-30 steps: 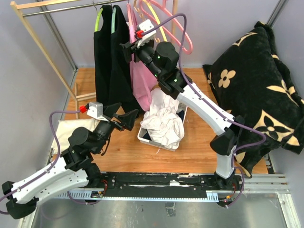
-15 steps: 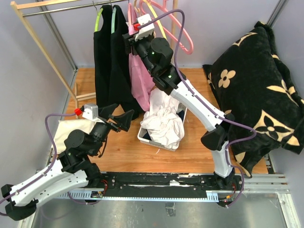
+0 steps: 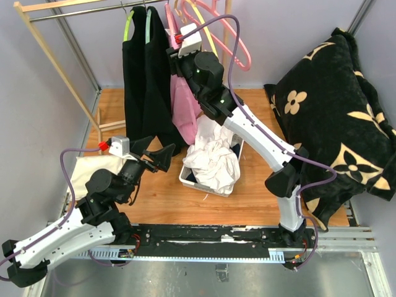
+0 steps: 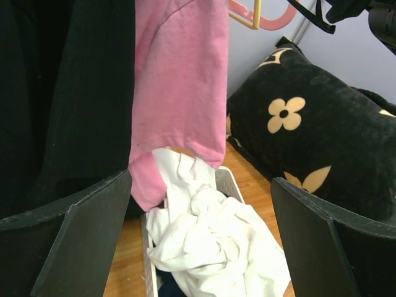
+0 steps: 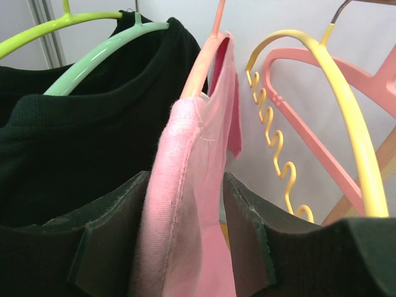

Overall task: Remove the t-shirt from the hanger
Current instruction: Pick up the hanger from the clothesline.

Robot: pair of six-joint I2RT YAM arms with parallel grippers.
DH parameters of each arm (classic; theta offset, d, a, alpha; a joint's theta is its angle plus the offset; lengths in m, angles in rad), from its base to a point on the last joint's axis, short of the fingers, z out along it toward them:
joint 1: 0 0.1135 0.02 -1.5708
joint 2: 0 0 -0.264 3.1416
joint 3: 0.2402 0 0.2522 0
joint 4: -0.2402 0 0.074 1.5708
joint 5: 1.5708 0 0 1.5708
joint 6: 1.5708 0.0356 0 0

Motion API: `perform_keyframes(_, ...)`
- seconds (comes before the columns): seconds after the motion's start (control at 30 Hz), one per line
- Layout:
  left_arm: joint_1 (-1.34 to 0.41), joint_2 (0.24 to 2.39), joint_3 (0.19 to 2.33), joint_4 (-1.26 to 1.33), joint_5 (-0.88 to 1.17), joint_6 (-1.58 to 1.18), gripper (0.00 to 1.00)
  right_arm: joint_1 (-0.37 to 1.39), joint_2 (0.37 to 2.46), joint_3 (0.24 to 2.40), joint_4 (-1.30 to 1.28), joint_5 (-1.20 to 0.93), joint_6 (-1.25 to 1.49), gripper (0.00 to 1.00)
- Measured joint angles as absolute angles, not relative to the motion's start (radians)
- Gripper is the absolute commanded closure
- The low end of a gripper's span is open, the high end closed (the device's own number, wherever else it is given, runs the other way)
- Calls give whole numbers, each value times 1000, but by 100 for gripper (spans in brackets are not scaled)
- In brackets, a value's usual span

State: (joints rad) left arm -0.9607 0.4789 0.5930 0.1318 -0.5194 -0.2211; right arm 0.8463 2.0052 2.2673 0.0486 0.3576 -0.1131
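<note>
The pink t-shirt [image 3: 184,108] hangs on its hanger [image 5: 201,65] above the far end of the basket [image 3: 185,178]. High over the basket, my right gripper's [image 5: 185,180] fingers [image 5: 111,229] straddle the shirt's shoulder, half apart, with cloth against both. I cannot tell whether they pinch it. Just left of the basket, my left gripper [image 4: 201,179] gapes wide and holds nothing.

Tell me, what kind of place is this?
Probably a staged laundry corner: a clothes rail hung with a pink t-shirt and black shirts, and a white basket of crumpled laundry on a wooden tabletop.
</note>
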Motion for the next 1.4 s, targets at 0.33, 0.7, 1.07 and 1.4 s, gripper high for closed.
perform_keyframes(0.33, -961, 490, 593, 133, -519, -221, 0, 834, 1950, 2216, 46, 368, -116, 58)
perform_keyframes(0.7, -961, 498, 593, 142, -517, -221, 0, 833, 1924, 2192, 42, 368, -131, 81)
perform_keyframes(1.07, -961, 501, 593, 146, -514, -221, 0, 804, 1863, 2111, 50, 342, -135, 38)
perform_keyframes(1.4, -961, 511, 593, 149, -511, -221, 0, 785, 1816, 2110, 15, 353, -127, 44)
